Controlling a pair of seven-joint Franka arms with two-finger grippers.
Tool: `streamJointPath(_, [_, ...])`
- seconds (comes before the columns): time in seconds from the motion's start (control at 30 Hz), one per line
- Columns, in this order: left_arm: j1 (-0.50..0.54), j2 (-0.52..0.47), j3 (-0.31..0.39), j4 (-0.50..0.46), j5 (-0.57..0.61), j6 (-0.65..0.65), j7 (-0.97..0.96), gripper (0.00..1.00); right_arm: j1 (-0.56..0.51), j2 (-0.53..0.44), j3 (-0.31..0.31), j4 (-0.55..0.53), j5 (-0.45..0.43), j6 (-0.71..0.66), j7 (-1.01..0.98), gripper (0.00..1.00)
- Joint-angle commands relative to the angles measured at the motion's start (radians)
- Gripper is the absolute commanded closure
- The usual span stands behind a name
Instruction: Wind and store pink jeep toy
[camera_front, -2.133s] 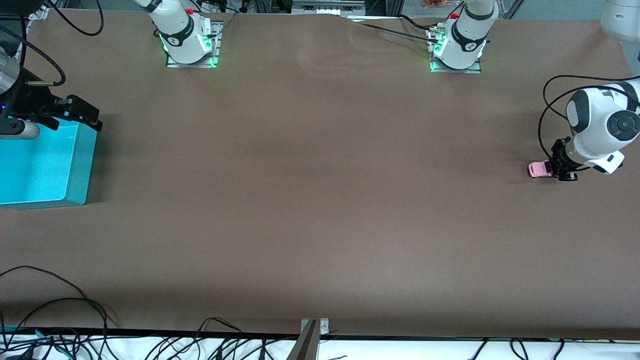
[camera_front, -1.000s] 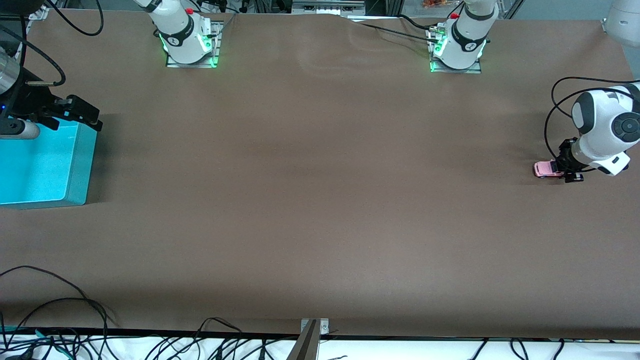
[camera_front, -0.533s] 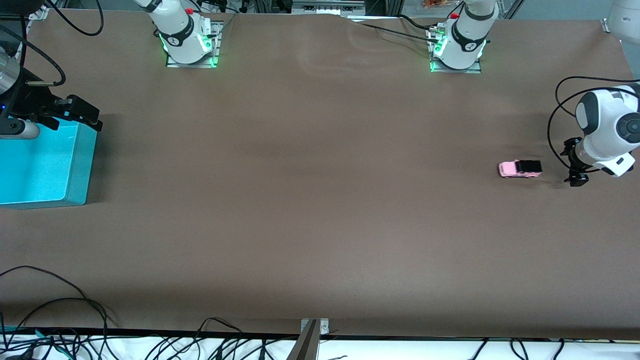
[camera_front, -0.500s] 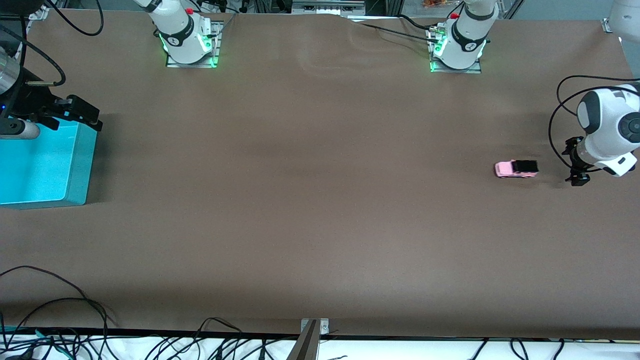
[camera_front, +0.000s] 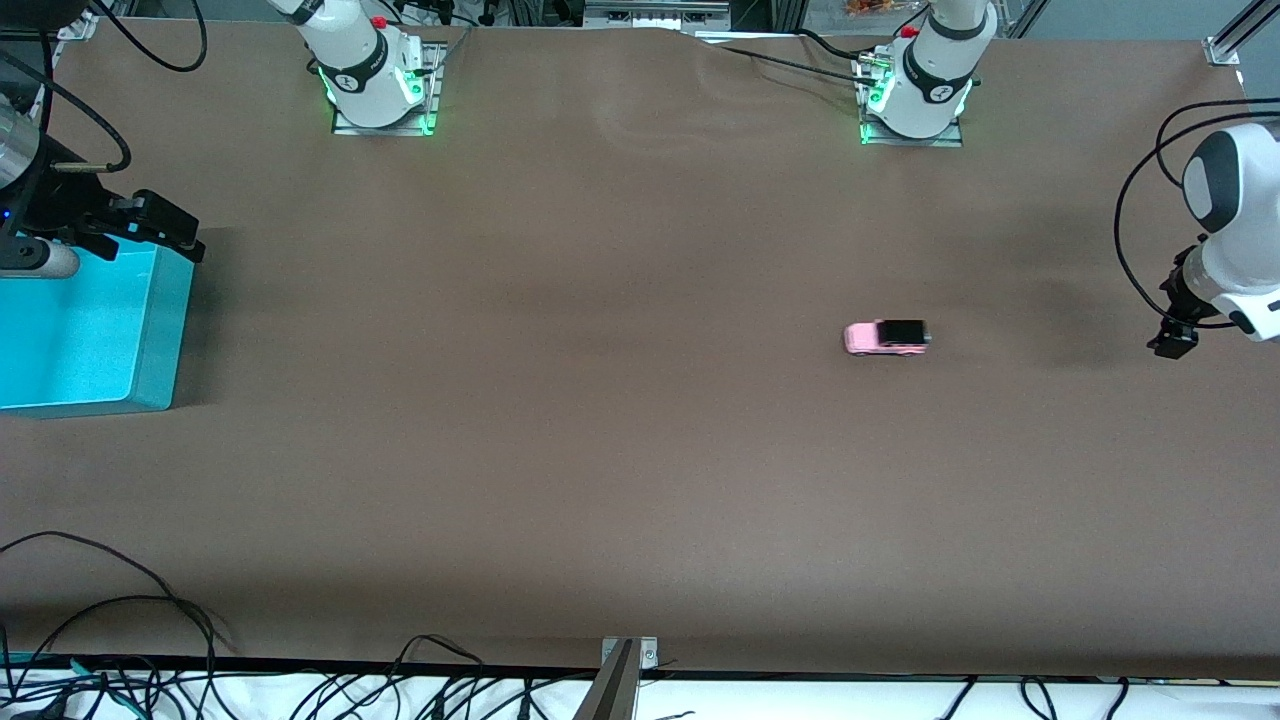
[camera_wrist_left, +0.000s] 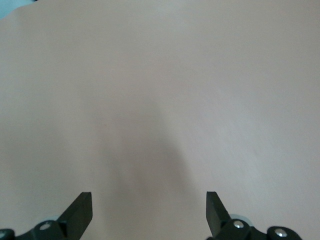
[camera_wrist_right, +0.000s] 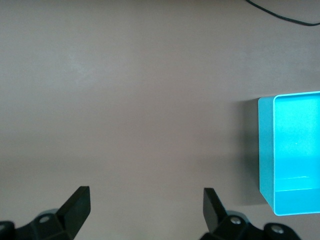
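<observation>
The pink jeep toy (camera_front: 886, 337) stands on its wheels on the brown table, alone, well away from both grippers. My left gripper (camera_front: 1172, 340) is open and empty at the left arm's end of the table; its wrist view (camera_wrist_left: 148, 212) shows only bare table between the spread fingers. My right gripper (camera_front: 165, 230) is open and empty beside the top edge of the cyan bin (camera_front: 160, 330) at the right arm's end of the table. The right wrist view (camera_wrist_right: 145, 207) shows bare table between its fingers, with the bin (camera_wrist_right: 290, 150) off to one side.
The bin's inside looks empty. Loose black cables (camera_front: 120, 610) lie along the table's edge nearest the front camera. A metal bracket (camera_front: 625, 660) sits at the middle of that edge. The two arm bases (camera_front: 380, 80) (camera_front: 915, 90) stand at the table's farthest edge.
The left gripper let go of the jeep and drew away toward its end of the table. The jeep has rolled on its own toward the right arm's end. The right arm has not moved.
</observation>
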Motion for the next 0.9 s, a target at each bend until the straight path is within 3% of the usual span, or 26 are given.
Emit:
streamJointPath(0.0, [-0.069, -0.058, 0.013, 0.058, -0.089, -0.094, 0.168, 0.0, 0.002, 0.001, 0.002, 0.014, -0.004, 0.001, -0.006, 0.0])
streamJointPath(0.13, [-0.13, -0.058, 0.013, 0.141, -0.123, -0.17, 0.216, 0.06, -0.002, 0.004, -0.002, 0.014, 0.001, 0.0, -0.004, 0.0])
streamJointPath(0.63, [-0.187, -0.06, 0.01, 0.385, -0.284, -0.377, 0.505, 0.02, -0.004, -0.021, -0.013, 0.015, -0.005, -0.026, 0.005, 0.0])
streamJointPath(0.87, [-0.21, -0.072, 0.002, 0.416, -0.281, -0.495, 0.656, 0.0, -0.004, -0.025, -0.007, 0.064, -0.007, -0.104, 0.022, 0.0])
